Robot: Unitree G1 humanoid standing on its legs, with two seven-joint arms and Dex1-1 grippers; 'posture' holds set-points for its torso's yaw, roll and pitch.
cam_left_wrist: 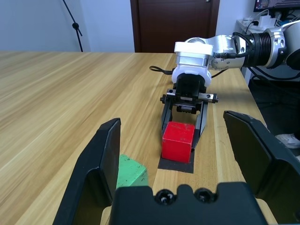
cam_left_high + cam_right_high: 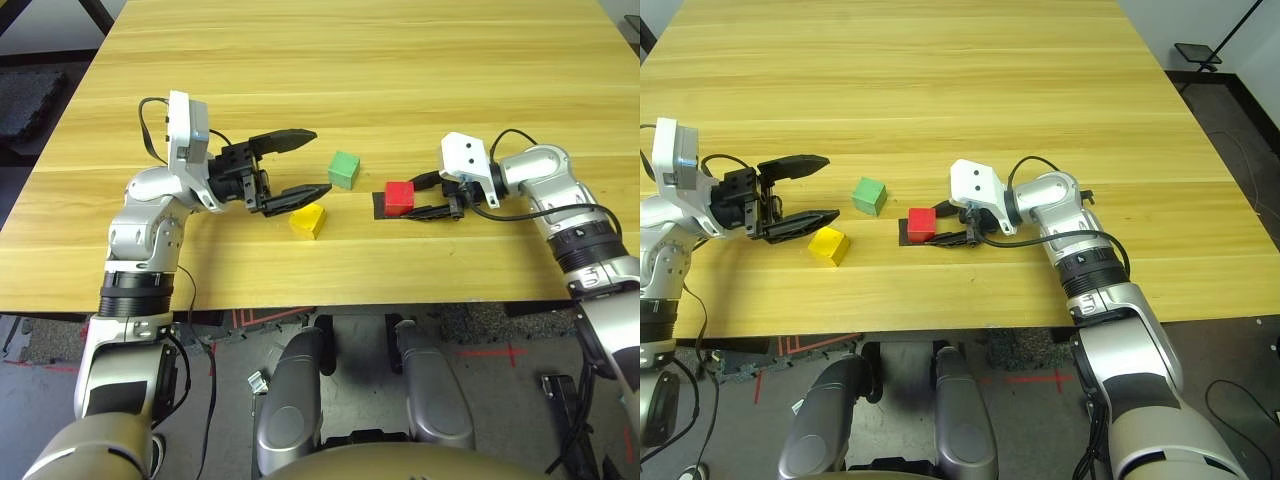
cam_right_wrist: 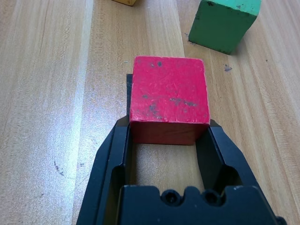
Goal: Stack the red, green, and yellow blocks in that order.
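Right hand (image 3: 168, 140) is grasping the red block (image 3: 168, 96) sitting on the black patch (image 1: 176, 164); left hand (image 2: 300, 160) is hovering released beside the yellow block (image 2: 308, 219), green block (image 2: 344, 169) nearby. Risk: a shallow fingertip grip could be letting red twist off the patch

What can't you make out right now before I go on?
- Black patch: mostly covered by the red block in the right wrist view.
- Yellow block: cut off by that picture's edge.
- Green block: partly behind a left gripper finger, left wrist view.
- Whether the right gripper presses the red block's sides.
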